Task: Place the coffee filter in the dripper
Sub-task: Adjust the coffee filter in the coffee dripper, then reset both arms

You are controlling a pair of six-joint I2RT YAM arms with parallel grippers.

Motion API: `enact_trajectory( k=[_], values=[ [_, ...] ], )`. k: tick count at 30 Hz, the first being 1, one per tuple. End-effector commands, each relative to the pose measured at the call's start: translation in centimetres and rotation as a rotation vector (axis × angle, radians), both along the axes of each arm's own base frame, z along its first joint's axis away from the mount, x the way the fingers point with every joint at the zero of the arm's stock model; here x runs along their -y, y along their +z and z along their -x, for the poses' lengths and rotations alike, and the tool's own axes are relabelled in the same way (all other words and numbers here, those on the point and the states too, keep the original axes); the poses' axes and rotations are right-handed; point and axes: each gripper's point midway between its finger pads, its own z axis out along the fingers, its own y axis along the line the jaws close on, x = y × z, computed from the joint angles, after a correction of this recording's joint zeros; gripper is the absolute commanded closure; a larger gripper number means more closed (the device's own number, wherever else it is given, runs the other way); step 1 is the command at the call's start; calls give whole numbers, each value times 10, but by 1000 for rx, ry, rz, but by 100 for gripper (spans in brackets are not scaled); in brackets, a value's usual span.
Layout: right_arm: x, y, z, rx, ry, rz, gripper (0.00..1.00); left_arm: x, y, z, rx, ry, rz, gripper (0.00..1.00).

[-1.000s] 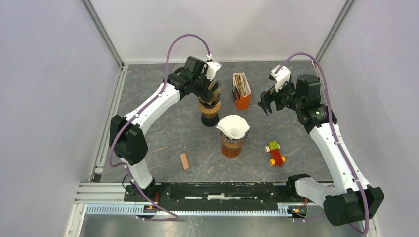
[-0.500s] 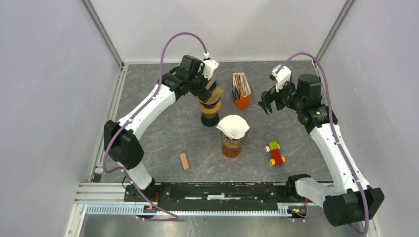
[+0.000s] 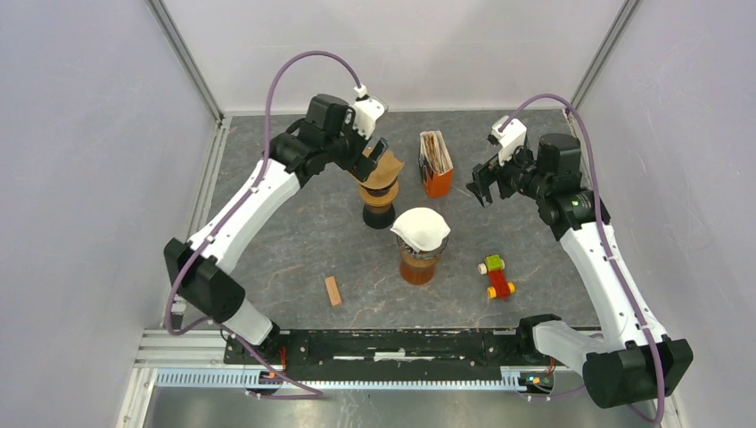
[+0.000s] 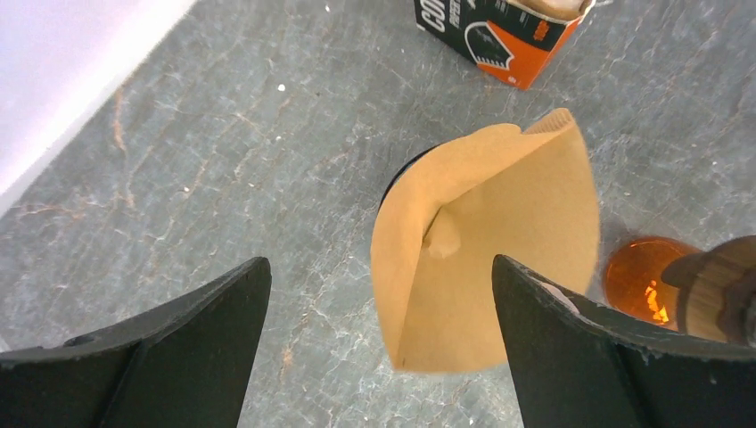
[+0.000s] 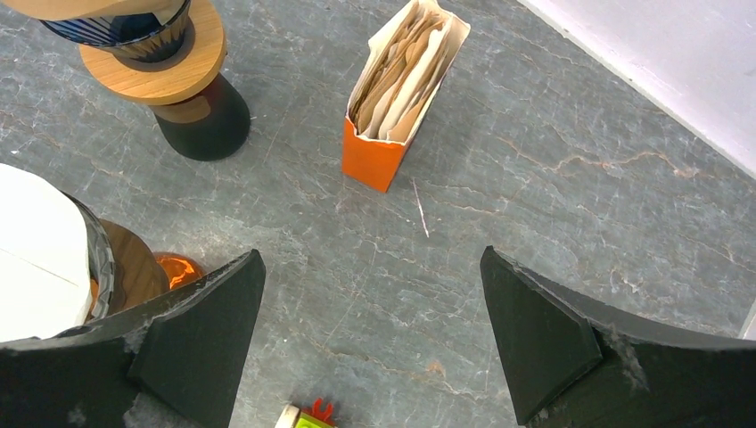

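Note:
A brown paper coffee filter [image 3: 381, 168] stands as an open cone in the dripper [image 3: 379, 189], which has a wooden collar and a dark base. In the left wrist view the filter [image 4: 499, 241] hides all but a sliver of the dripper's dark rim [image 4: 403, 175]. My left gripper [image 3: 372, 153] is open and empty just above and left of the filter; in its own view [image 4: 381, 267] the jaws stand wide on either side, clear of the paper. My right gripper [image 3: 482, 185] is open and empty over bare table [image 5: 370, 343], right of the orange filter box [image 3: 435, 164].
A second dripper with a white filter [image 3: 421, 228] sits on an amber glass carafe [image 3: 419, 266] in front. The orange box [image 5: 395, 98] holds several filters. A small toy [image 3: 497, 276] and a wooden block [image 3: 332, 291] lie nearer the front.
My left gripper was already open and has risen further above the brown filter. The filter stays in the dripper. The right arm has hardly moved.

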Motion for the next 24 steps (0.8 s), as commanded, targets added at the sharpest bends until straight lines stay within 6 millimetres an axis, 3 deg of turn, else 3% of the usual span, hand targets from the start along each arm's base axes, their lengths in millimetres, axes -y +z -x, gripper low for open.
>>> enact_trajectory(
  k=[1,4,8,12,16,24],
  values=[
    [2,37,-8,101,-4,5,2,-18,81,12,175,55,112,0],
    [5,47,-12,138,-13,22,2,-43,106,14,225,142,218,0],
    [14,58,-16,202,-55,43,2,-84,124,19,332,280,364,0],
    [20,68,-19,267,-89,49,2,-117,121,21,364,399,446,0],
    [20,82,-18,324,-92,39,2,-133,126,25,434,431,488,0],
    [23,106,-12,380,-95,47,2,-146,127,31,492,457,471,0]
  ],
)
